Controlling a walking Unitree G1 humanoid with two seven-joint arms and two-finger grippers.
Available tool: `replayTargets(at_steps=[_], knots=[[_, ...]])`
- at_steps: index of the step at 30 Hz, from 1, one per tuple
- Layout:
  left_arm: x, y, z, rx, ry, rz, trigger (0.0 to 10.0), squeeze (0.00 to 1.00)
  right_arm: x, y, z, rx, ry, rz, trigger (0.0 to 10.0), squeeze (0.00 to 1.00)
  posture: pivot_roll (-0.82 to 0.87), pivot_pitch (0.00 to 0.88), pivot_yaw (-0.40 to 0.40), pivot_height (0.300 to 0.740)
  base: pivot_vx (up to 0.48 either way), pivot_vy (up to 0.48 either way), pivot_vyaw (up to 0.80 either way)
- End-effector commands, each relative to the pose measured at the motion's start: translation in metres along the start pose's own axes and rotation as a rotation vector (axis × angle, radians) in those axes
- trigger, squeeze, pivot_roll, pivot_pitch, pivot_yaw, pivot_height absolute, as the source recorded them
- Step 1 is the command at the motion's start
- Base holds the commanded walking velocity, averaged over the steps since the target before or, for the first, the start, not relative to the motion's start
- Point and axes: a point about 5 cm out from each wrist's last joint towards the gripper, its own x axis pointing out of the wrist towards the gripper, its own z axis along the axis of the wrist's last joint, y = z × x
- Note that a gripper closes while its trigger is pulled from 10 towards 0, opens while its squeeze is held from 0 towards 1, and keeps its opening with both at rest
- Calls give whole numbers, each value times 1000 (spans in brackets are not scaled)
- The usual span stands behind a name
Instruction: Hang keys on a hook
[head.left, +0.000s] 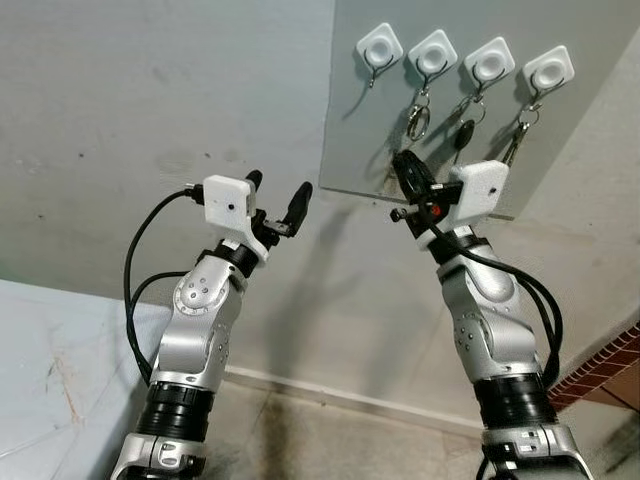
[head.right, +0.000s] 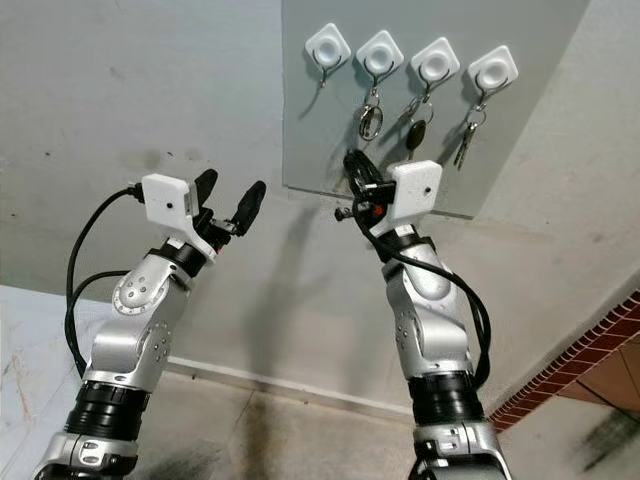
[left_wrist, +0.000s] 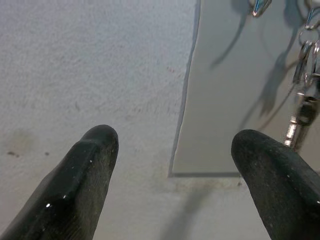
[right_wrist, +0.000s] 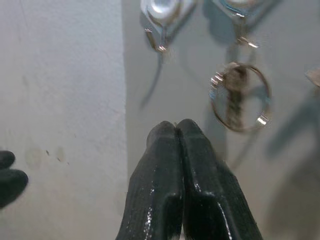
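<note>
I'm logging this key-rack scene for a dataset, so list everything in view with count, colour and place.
Board: one, grey, flat on the wall.
Hooks: four, white, in a row along the board's top; the leftmost hook is bare.
Key sets: three, metallic, hanging from the other hooks; a key ring, a black-headed key, silver keys.
Wall: grey concrete.
Brick edge: red, low at the right.
Left gripper: black fingers open, raised left of the board.
Right gripper: fingers shut, raised at the board's lower edge.
</note>
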Motion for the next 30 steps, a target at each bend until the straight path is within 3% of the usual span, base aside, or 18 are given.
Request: replayTargets(at_steps=[1, 15, 30], knots=[[5, -3, 6, 0, -14, -22, 10000, 0, 6, 2, 5, 6, -23, 20, 10000, 0, 18, 0, -33, 740, 0, 0, 0], [9, -13, 11, 21, -23, -80, 10000, 0, 32, 9, 17, 73, -106, 44, 10000, 0, 21, 0, -35, 740, 0, 0, 0], [11, -25, 20, 20, -43, -136, 10000, 0, 42, 11, 30, 126, -180, 87, 10000, 0, 21, 0, -24, 740, 0, 0, 0]])
